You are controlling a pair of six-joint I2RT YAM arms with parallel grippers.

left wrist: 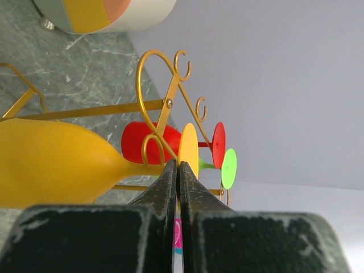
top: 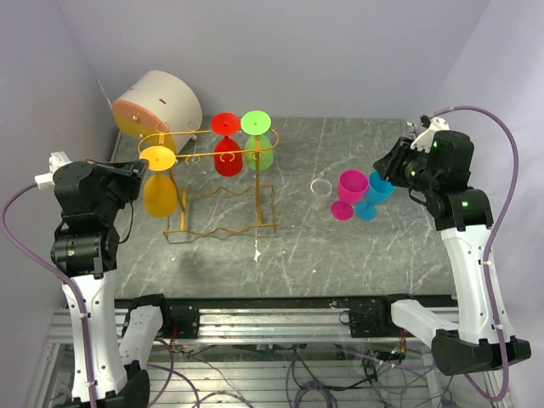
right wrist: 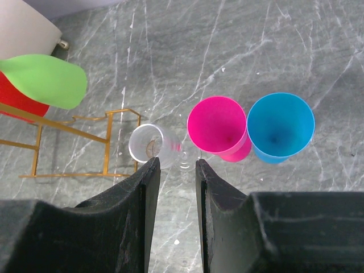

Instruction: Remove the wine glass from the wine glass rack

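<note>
Marble tbl (top: pixel 340 246), gold wire rack (left wrist: pixel 114 107), yellow glass (left wrist: pixel 51 162)

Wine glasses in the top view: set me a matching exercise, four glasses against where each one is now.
Glasses:
1. yellow wine glass
2. green wine glass
3. pink wine glass
4. clear glass

Places:
A. on the table, between the wine glass rack and the pink one
B. hanging upside down on the rack, beside the red glass
C. upright on the table, beside the blue glass
D. hanging upside down at the rack's left end

Pairs: 1-D, 2-B, 3-C, 4-A
</note>
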